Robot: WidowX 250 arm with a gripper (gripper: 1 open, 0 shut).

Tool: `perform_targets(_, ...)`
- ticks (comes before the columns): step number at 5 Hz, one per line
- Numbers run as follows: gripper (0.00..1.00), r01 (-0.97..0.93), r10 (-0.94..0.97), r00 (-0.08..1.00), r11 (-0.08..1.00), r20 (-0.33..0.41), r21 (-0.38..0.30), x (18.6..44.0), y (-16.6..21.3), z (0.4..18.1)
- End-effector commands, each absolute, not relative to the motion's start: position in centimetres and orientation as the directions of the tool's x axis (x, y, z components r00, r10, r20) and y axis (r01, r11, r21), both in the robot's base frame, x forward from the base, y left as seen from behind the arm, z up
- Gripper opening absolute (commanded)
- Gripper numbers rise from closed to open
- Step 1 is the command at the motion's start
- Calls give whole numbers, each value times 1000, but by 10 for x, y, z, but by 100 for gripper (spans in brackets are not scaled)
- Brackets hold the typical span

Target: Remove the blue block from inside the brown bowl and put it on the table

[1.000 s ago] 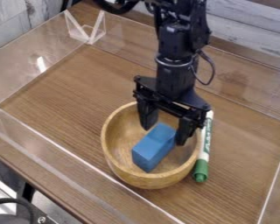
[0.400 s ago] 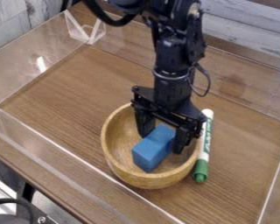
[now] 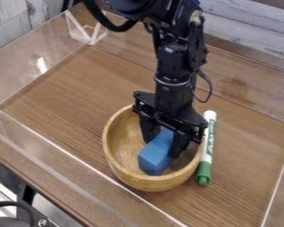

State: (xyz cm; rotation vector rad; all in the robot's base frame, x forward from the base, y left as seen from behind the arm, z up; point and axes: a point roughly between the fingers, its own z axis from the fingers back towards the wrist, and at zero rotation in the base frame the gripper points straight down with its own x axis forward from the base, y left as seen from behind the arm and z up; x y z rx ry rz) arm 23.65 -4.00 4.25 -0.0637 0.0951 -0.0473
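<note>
Wooden table [image 3: 85,93], jaws closed on blue block [image 3: 158,152]

A green-capped white marker [image 3: 208,147] lies on the wood surface, with clear plastic walls [image 3: 26,62] around.

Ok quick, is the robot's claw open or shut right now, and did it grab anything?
Gripper: shut on the blue block, which sits inside the brown bowl.

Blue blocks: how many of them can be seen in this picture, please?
1. The blue block lies inside the brown bowl, between the fingers of the gripper. The arm hides part of the bowl, but no other block shows.
</note>
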Motion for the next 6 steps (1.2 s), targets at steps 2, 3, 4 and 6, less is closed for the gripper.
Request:
perform_targets(2, 0, 33, -38, 997, 998, -74, -60, 241, -37, 62)
perform_targets(3, 0, 29, -34, 996, 998, -82, -55, 241, -36, 69)
perform_targets(4, 0, 22, -27, 996, 999, -88, -49, 241, -34, 79)
perform_targets(6, 0, -18, 16, 998, 999, -68, -32, 247, -27, 121)
